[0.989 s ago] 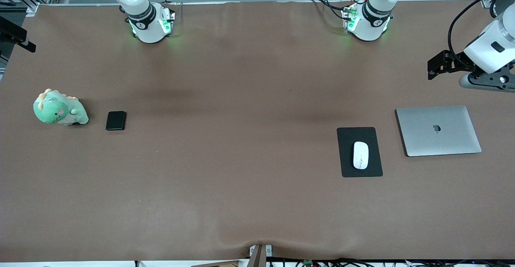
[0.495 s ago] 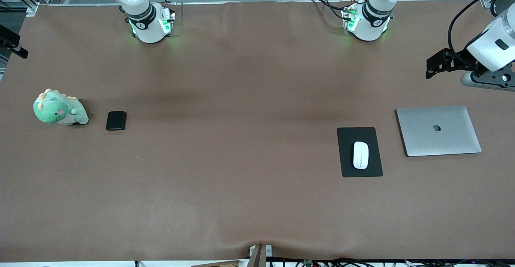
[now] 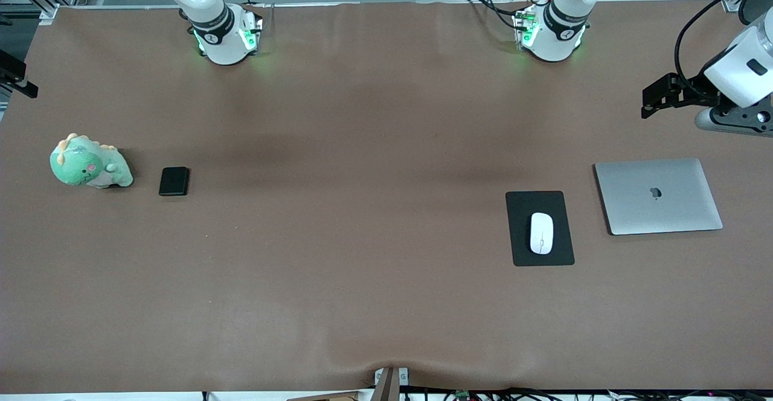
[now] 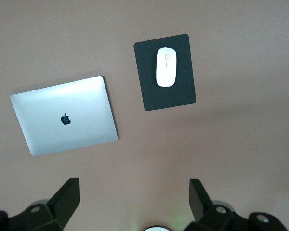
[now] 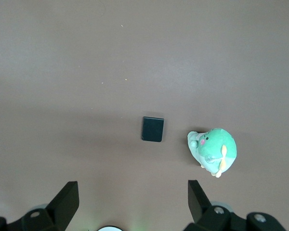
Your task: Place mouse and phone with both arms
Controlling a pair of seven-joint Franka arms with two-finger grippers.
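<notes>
The white mouse [image 3: 542, 233] lies on a black mouse pad [image 3: 520, 208] toward the left arm's end of the table. In the left wrist view the mouse [image 4: 166, 66] and pad [image 4: 149, 91] lie well below. My left gripper [image 4: 133, 202] is open and empty, high over that end of the table; its hand [image 3: 734, 81] shows at the front view's edge. The black phone [image 3: 174, 181] lies flat toward the right arm's end. My right gripper [image 5: 132, 199] is open and empty, high over the table, with the phone [image 5: 152, 129] well below it.
A closed silver laptop [image 3: 658, 195] lies beside the mouse pad, closer to the left arm's end; it also shows in the left wrist view [image 4: 65, 115]. A green plush dinosaur [image 3: 89, 162] sits beside the phone, closer to the right arm's end, and shows in the right wrist view [image 5: 213, 150].
My right hand has shifted slightly at the front view's edge. The mouse, phone, laptop and plush have not moved.
</notes>
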